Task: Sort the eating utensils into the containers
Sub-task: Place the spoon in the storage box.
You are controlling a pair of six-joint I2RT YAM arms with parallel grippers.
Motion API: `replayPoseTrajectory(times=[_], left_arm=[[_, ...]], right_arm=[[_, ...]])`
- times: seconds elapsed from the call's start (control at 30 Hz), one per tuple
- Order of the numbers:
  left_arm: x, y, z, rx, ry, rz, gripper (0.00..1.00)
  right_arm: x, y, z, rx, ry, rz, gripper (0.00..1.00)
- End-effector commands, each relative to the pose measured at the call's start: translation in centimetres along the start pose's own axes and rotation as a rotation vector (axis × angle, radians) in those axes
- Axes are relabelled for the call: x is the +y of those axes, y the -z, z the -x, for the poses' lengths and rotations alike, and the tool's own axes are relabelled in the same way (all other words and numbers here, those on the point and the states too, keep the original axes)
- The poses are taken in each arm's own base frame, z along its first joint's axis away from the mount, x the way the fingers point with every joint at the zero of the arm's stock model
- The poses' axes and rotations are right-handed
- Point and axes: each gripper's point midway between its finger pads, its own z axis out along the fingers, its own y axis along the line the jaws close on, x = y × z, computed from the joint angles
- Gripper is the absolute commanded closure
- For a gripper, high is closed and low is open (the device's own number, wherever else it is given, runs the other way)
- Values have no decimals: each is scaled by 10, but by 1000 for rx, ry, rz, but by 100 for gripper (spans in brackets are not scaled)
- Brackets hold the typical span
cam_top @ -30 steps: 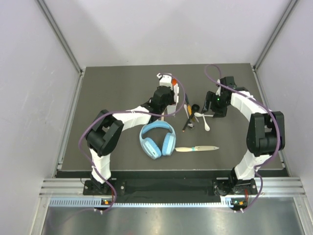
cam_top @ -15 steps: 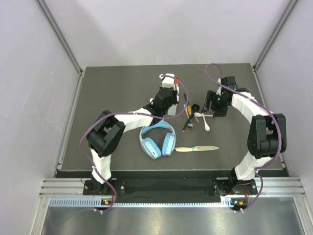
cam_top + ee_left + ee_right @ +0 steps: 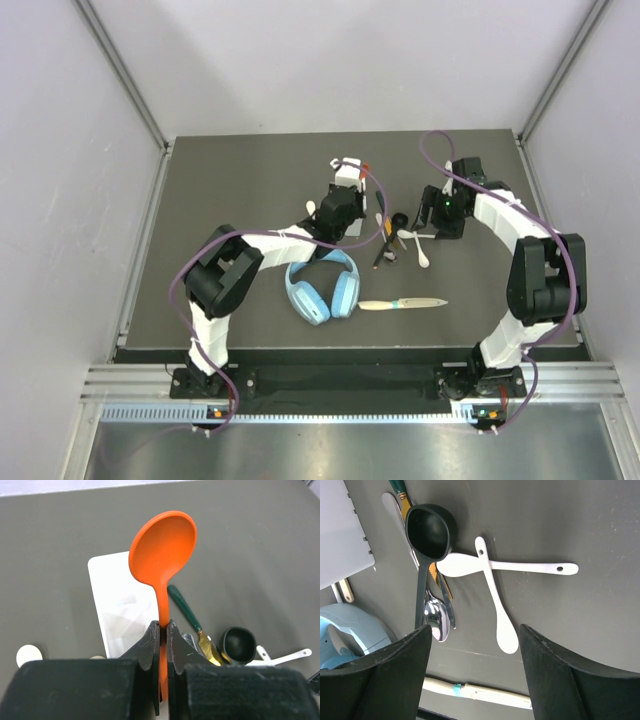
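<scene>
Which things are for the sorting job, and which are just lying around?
For the job: orange spoon, white caddy, black scoop spoon, two white spoons, metal spoon, green-handled knife, pale utensil with blue band.
Just lying about: light-blue headphones.

— Can you read any lettering, brand or number in your views?
— No, you can't. Nothing is legible on the orange spoon (image 3: 161, 545), the white caddy (image 3: 116, 597) or the light-blue headphones (image 3: 308, 300).
</scene>
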Motion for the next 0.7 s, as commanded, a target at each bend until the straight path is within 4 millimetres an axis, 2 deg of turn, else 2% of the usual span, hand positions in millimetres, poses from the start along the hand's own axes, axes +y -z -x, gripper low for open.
replayPoseTrajectory(times=[0.0, 0.1, 0.17, 0.23, 0.37, 0.5, 0.6, 0.67], left_arm=[[0, -1, 1, -36, 7, 10, 100], [2, 0, -5, -17, 4, 15, 100], [2, 1, -4, -16, 3, 15, 92], [3, 2, -3, -13, 0, 22, 79], [6, 5, 0, -4, -4, 37, 66], [10, 11, 3, -3, -14, 50, 62], [14, 16, 11, -9, -22, 69, 61], [19, 22, 24, -26, -26, 92, 59]], right_arm=[[11, 15, 13, -70, 13, 39, 30], [11, 15, 12, -71, 11, 37, 30], [11, 14, 11, -70, 13, 39, 30], [9, 13, 9, -65, 10, 37, 29], [7, 10, 5, -56, 7, 34, 30], [7, 11, 4, -58, 6, 34, 29], [7, 11, 4, -54, 4, 33, 29], [7, 11, 4, -49, 4, 32, 29]])
